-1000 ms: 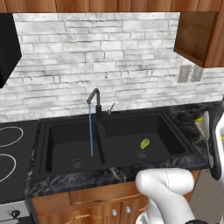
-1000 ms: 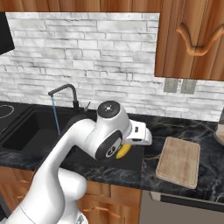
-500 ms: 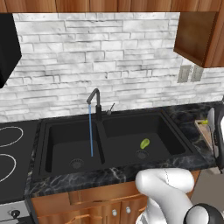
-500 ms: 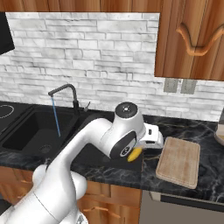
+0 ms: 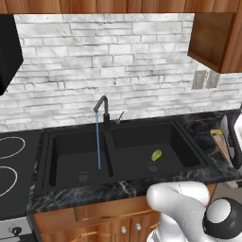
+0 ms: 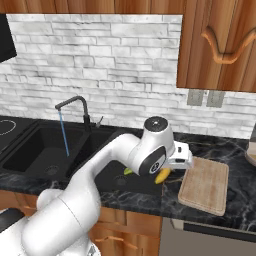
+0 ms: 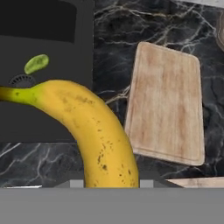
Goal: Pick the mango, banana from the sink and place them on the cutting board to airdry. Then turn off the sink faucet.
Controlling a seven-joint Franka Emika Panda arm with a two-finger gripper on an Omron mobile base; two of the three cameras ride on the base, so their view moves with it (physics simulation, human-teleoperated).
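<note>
Your white arm's two-finger gripper [image 6: 167, 172] hangs over the dark marbled counter [image 6: 150, 187] at the right edge of the large black double-basin sink [image 5: 127, 156], clamped on the curved yellow banana [image 6: 163, 175], whose lower end pokes out beneath the hand in the right base view. From the hand camera you see that banana [image 7: 94, 131] sweeping across the foreground, its skin freckled with small brown spots and its greenish stem end reaching toward the left edge of the picture. The finger tips themselves show on either side of the fruit there. Just beside the gripper, farther from the sink, the light tan wooden rectangular cutting board [image 6: 205, 185] lies flat on the counter with its surface bare; the banana is held short of it, above the strip of counter between basin and board. You can pick out the small yellow-green oval mango [image 5: 156, 154] resting on the floor of the right basin, close to the round metal drain [image 5: 152, 166]; the hand view shows the same fruit [image 7: 36, 64] just above that drain. At the back of the centre divider stands the slim black angular gooseneck faucet [image 5: 103, 111], and a thin blue stream of water [image 5: 98, 142] falls from its spout into the left basin. A white brick wall [image 5: 104, 66] backs the counter.
</note>
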